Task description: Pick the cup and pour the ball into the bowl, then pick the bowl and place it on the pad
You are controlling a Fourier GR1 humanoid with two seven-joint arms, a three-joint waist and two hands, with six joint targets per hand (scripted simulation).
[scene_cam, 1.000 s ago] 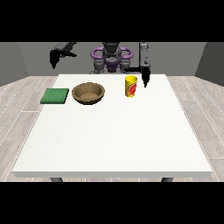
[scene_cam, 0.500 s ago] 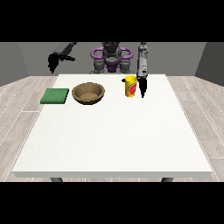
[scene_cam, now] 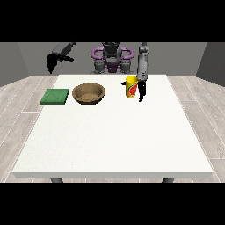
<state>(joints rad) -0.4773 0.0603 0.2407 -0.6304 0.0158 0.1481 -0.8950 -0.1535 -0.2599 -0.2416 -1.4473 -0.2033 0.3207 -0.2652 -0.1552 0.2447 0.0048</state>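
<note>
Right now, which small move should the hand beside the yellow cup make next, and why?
Probably a short sideways move toward the yellow cup, to bring its fingers around it. The hand at the view's right hangs beside the cup and does not hold it yet. The cup stands upright on the table, so the pour into the bowl cannot begin.

We see a small grey humanoid robot torso [scene_cam: 110, 61] with a darker grey head part on top and rounded purple shoulder rings on both sides. Its arms are light grey, tube-shaped segments with darker bands. The black hand at the view's right [scene_cam: 142, 89] and the black hand at the view's left [scene_cam: 52, 63] both end those grey forearms.
</note>
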